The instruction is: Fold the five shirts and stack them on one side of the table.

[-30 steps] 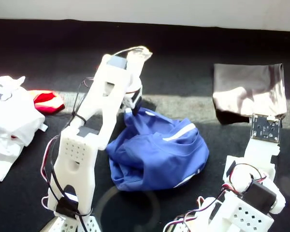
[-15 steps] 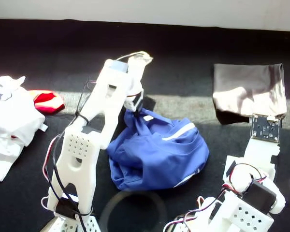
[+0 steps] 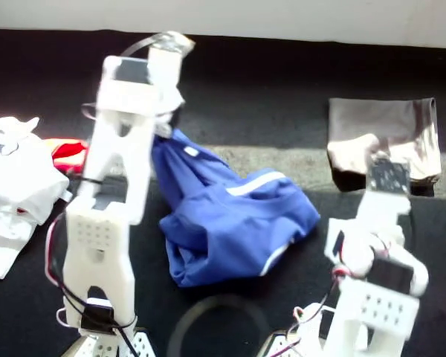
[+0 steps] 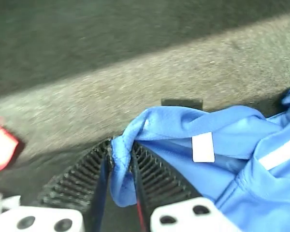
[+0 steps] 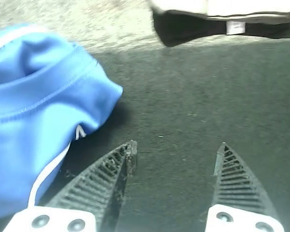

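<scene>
A crumpled blue shirt [image 3: 230,223] with white stripes lies mid-table. My left gripper [image 4: 121,151] is shut on a fold of the blue shirt's edge [image 4: 122,162] near its white label, and in the high view the left gripper [image 3: 163,132] holds that edge raised at the shirt's far left corner. My right gripper [image 5: 176,147] stands open over bare black cloth, with the blue shirt [image 5: 34,96] just beside one finger and apart from it. A folded grey-white shirt [image 3: 383,134] lies at the far right, beyond the right arm [image 3: 372,260].
A heap of white shirts [image 3: 15,186] sits at the left edge, with a red shirt [image 3: 68,152] just behind it. The table [image 3: 282,74] is covered in black cloth with a sunlit band across the middle.
The left arm has lifted and swung toward the back left, pulling the blue shirt's edge with it so the shirt stretches out. The right arm has shifted slightly left.
</scene>
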You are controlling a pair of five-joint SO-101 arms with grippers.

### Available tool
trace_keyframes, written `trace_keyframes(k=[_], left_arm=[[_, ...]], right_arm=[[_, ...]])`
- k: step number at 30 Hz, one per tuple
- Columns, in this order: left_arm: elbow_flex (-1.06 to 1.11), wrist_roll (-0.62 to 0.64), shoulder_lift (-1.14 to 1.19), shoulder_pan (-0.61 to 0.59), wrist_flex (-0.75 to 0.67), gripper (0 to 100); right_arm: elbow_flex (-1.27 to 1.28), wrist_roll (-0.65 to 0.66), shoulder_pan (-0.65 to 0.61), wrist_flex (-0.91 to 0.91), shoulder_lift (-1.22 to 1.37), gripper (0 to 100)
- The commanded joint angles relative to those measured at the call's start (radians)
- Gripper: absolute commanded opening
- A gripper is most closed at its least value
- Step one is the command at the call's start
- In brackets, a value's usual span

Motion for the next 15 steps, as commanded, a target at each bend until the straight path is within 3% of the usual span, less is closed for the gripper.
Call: trace_keyframes(k=[1,11,15], left_arm=[[-0.013,-0.04,-0.122,-0.09,0.018,1],[0.243,-0.123,-0.269,-0.185,0.018,1],[0.28,-0.123,-0.275,-0.191,0.017,1]], right_arm=[[-0.217,-0.075,-0.13,-0.013,0.26,25.9],[-0.849,-0.259,-0.518,0.027,1.02,31.9],[-1.059,-0.304,-0.595,0.076,1.282,34.7]])
